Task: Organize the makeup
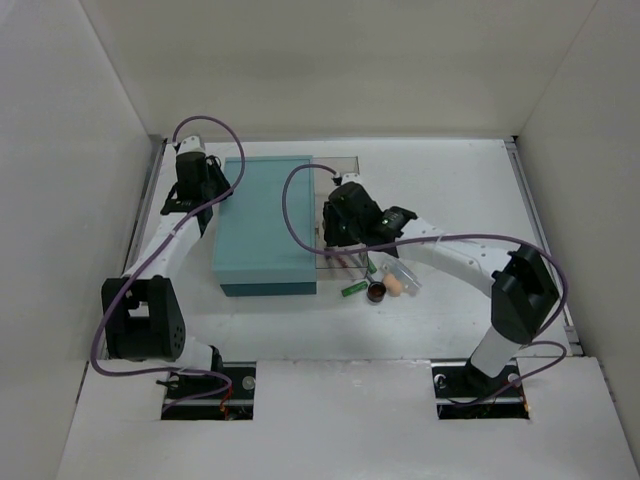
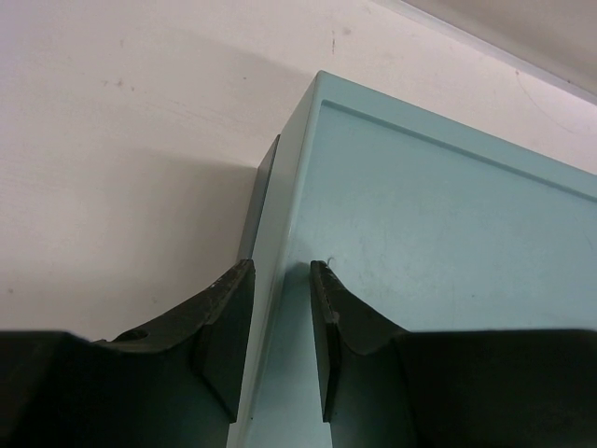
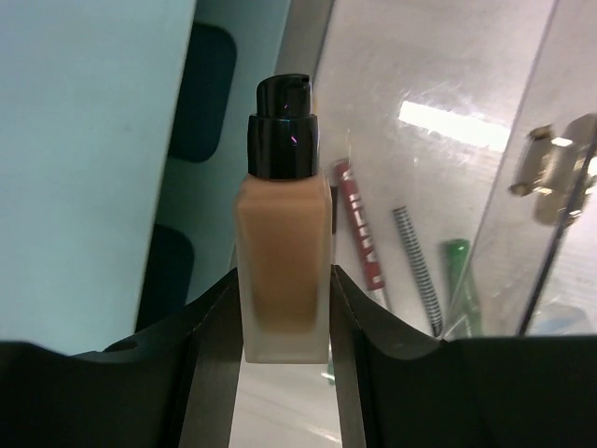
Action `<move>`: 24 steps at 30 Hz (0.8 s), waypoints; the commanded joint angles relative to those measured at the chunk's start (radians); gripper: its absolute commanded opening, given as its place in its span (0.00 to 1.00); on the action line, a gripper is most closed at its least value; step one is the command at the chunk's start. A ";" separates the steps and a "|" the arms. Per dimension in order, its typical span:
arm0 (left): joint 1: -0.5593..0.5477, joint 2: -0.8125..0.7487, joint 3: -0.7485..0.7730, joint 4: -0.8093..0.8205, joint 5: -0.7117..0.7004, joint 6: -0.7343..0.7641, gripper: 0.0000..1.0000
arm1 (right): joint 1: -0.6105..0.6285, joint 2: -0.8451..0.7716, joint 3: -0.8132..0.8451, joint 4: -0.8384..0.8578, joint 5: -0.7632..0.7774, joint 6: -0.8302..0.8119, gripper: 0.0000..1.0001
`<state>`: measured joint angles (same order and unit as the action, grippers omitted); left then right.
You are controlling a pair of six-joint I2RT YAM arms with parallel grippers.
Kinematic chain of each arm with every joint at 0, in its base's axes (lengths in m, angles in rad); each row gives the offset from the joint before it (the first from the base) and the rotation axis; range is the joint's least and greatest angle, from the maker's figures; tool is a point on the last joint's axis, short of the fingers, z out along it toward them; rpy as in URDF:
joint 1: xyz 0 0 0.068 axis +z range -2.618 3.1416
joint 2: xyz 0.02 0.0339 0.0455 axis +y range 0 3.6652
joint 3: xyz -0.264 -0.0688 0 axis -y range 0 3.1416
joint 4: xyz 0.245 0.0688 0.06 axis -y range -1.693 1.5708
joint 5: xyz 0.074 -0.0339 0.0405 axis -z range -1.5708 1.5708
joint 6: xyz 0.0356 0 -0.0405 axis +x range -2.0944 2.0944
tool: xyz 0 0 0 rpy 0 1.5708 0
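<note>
My right gripper (image 3: 284, 273) is shut on the beige bottle with a black cap (image 3: 283, 245) and holds it tilted over a clear case, beside the teal box (image 3: 84, 159). In the top view this gripper (image 1: 338, 236) hides the bottle. Under it lie a red pencil (image 3: 359, 224), a grey striped pencil (image 3: 415, 266) and a green tube (image 3: 458, 275). On the table lie another green tube (image 1: 352, 289), a round brown piece (image 1: 377, 291) and a peach sponge (image 1: 396, 286). My left gripper (image 2: 282, 266) straddles the teal box's far left rim (image 2: 280, 215), jaws close on it.
The big teal box (image 1: 265, 225) fills the middle left of the table. The clear case (image 1: 338, 165) stands against its right side, with a metal clasp (image 3: 560, 173) on one clear wall. White walls enclose the table on three sides.
</note>
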<state>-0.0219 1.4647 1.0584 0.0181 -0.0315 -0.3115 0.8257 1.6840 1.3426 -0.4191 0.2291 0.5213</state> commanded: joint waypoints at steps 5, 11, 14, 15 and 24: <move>0.001 0.078 -0.011 -0.182 -0.051 0.031 0.25 | 0.019 0.032 0.067 -0.015 0.032 0.054 0.40; 0.003 0.106 -0.011 -0.185 -0.051 0.026 0.19 | 0.019 0.028 0.058 -0.018 0.023 0.051 0.54; 0.003 0.120 -0.006 -0.184 -0.051 0.026 0.16 | 0.013 0.002 0.050 -0.012 0.021 0.034 0.59; 0.001 0.128 -0.003 -0.184 -0.051 0.026 0.13 | 0.010 -0.009 0.050 -0.014 0.021 0.031 0.60; 0.000 0.157 -0.020 -0.173 -0.070 0.028 0.05 | -0.052 -0.308 -0.115 0.005 0.038 0.028 0.67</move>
<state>-0.0261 1.5261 1.1023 0.0490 -0.0540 -0.3153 0.8131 1.5127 1.2751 -0.4397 0.2390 0.5499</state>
